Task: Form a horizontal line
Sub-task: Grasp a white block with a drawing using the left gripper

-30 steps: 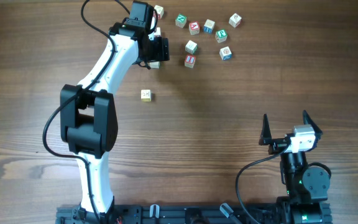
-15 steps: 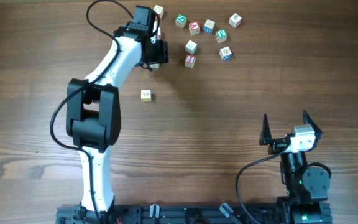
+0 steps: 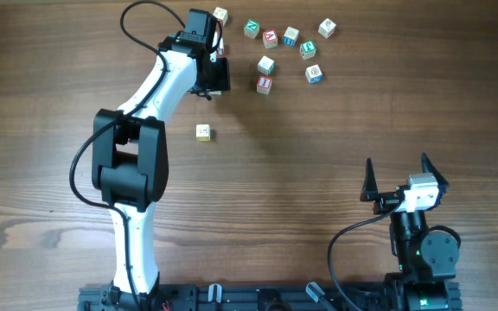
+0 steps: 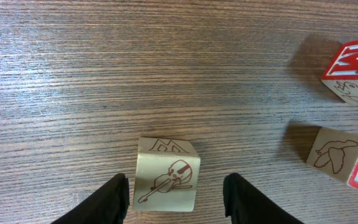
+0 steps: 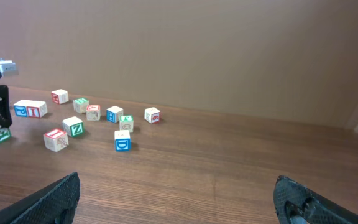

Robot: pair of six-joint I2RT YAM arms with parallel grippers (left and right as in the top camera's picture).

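Alphabet cube (image 4: 166,176) between spread left claw (image 4: 175,190)

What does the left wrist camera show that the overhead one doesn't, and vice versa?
Only the left wrist view shows the drawings: a violin on the nearest cube, between the open jaws, and a bird on a neighbouring cube. Only the overhead view shows both arms, including the right arm, and a lone cube lying apart. Both show the wooden table and loose lettered cubes, not yet in a line.
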